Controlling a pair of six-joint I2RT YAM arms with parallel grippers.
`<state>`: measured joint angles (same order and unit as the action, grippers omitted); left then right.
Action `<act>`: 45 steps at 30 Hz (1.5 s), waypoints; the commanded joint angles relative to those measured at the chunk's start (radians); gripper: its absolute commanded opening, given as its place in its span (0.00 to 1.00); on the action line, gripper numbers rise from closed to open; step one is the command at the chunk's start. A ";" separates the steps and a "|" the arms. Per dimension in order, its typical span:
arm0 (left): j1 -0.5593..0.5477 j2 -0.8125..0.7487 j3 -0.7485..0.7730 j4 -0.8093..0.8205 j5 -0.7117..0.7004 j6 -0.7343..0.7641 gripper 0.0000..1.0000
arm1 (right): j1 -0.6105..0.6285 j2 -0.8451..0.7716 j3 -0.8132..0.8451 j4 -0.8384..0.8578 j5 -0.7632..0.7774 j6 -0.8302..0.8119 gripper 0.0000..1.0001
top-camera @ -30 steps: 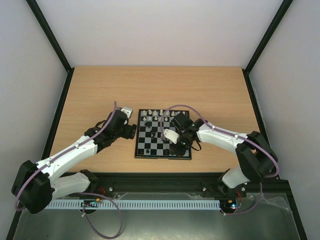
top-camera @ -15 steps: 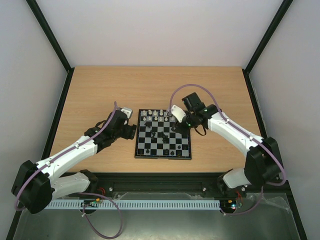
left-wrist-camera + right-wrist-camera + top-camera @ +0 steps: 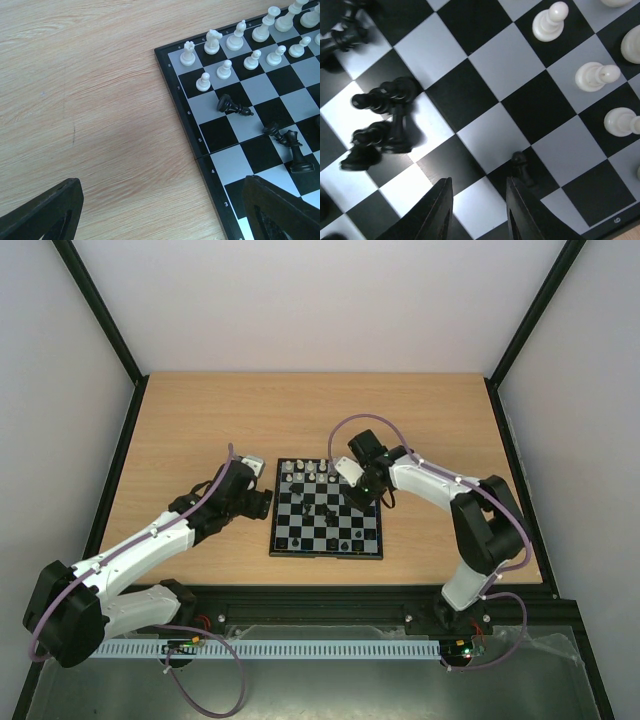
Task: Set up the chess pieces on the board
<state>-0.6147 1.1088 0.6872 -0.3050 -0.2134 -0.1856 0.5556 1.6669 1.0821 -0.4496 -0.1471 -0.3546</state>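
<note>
Squares of the board are partly hidden from above by the right arm. The board lies on the wooden table between the two arms, nearer the near edge than the far one. White chess pieces stand in two rows along its far edge, too small in the overhead view to tell apart by type. Black chess pieces are scattered over the middle squares, with a few more towards the near edge. The left wrist view shows several black pieces lying on their sides. The board's right half is cut off in that view.

The left gripper hangs just off the board's left edge, jaws spread wide with nothing between them. Only the dark ends of its fingers enter the frame at the bottom corners, one over bare wood, the other over the board.

The right gripper is over the far right part of the board. Its jaws stand a narrow way apart and grip nothing; a light square shows through the gap. A black pawn lies on its side just beyond one fingertip, and I cannot tell whether they touch. A cluster of black pieces beside it is dark and blurred, so it is unclear which stand and which lie.
</note>
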 commanded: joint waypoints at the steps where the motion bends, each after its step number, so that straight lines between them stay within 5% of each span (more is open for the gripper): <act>1: 0.006 -0.012 0.025 -0.006 0.001 0.003 0.90 | -0.005 0.045 0.048 -0.003 0.045 0.023 0.31; 27: 0.006 -0.010 0.026 -0.006 0.012 0.005 0.90 | -0.033 0.138 0.061 0.025 0.080 -0.032 0.28; 45: 0.007 -0.014 0.026 -0.008 0.012 0.003 0.90 | -0.033 0.150 0.063 0.008 -0.035 -0.012 0.28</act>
<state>-0.6136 1.1084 0.6872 -0.3050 -0.2054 -0.1856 0.5293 1.8011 1.1381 -0.4053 -0.1539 -0.3767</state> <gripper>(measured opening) 0.900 0.276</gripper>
